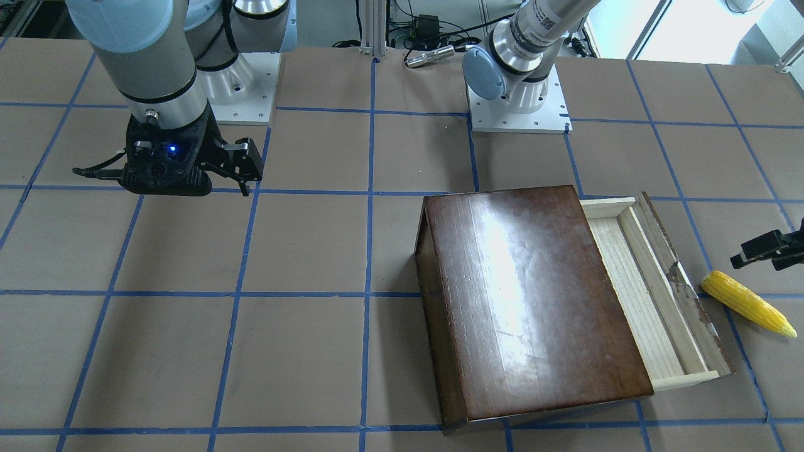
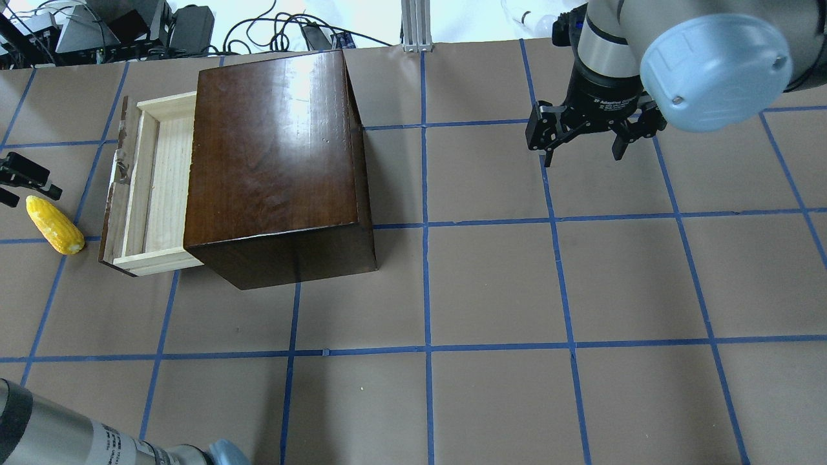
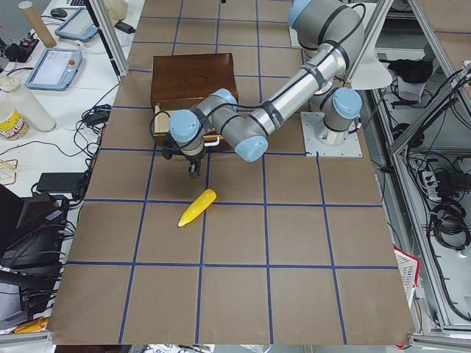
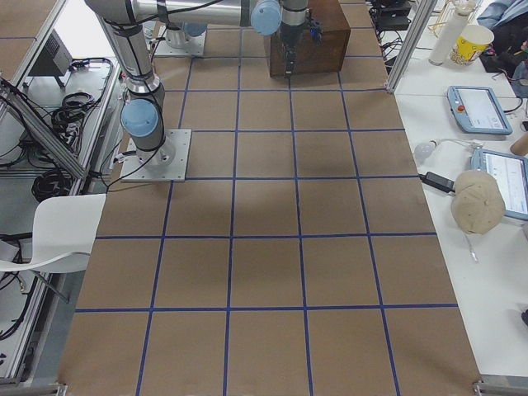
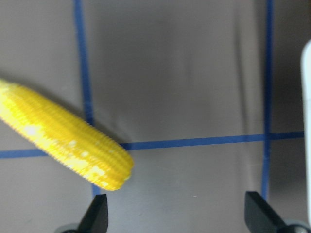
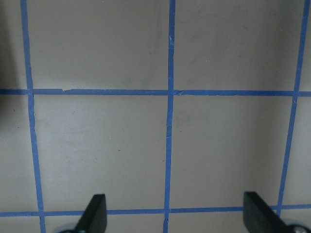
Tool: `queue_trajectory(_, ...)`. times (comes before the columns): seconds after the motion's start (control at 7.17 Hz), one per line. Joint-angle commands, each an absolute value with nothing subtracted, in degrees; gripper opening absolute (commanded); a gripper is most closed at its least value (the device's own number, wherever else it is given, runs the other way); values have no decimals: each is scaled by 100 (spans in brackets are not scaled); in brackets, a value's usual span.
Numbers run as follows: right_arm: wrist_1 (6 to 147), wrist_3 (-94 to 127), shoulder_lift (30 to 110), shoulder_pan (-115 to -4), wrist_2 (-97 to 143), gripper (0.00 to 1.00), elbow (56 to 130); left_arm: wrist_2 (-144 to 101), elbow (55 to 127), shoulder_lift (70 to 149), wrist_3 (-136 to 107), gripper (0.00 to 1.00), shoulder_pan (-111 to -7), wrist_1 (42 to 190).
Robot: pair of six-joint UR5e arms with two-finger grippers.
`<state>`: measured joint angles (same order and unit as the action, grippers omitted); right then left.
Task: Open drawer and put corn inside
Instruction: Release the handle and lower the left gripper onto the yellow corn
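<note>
The drawer (image 2: pixel 161 184) of the dark-brown box (image 2: pixel 271 148) is pulled out; its pale wood tray is empty. It also shows in the front view (image 1: pixel 634 282). The yellow corn (image 2: pixel 54 224) lies on the table just outside the drawer's front panel and shows in the front view (image 1: pixel 747 303) and the left wrist view (image 5: pixel 63 141). My left gripper (image 5: pixel 177 213) is open and empty, hovering by the corn's thick end, partly cut off at the overhead view's left edge (image 2: pixel 29 187). My right gripper (image 2: pixel 585 145) is open and empty over bare table, far from the box.
The box sits on a brown table with a blue tape grid (image 2: pixel 426 284). Cables and electronics (image 2: pixel 97 32) lie past the far edge. The arms' base plates (image 1: pixel 518 113) stand at the robot's side.
</note>
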<state>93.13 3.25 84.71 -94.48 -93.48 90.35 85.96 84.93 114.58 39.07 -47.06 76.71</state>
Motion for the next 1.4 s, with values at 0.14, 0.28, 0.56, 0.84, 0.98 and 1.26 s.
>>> queue_trajectory(0.14, 9308, 325, 8464, -9448, -9343, 100, 9035, 8701, 8543, 11688, 2376, 100, -4658, 7453)
queue_trajectory(0.28, 9316, 325, 8473, -9448, -9343, 100, 9035, 8719, 8543, 11837, 1964, 100, -4658, 7218)
queue_trajectory(0.56, 9308, 325, 8464, -9448, -9343, 100, 9035, 8754, 8569, 12171, 1574, 100, -4658, 6794)
queue_trajectory(0.84, 9308, 325, 8464, -9448, -9343, 100, 9035, 8754, 8561, 12427, 1433, 100, -4649, 6785)
queue_trajectory(0.98, 9316, 325, 8464, -9448, -9343, 100, 9035, 8754, 8543, 12506, 1433, 99, -4649, 6776)
queue_trajectory(1.26, 9308, 325, 8464, -9448, -9343, 100, 9035, 8902, 8482, 12673, 1285, 84, -4632, 6776)
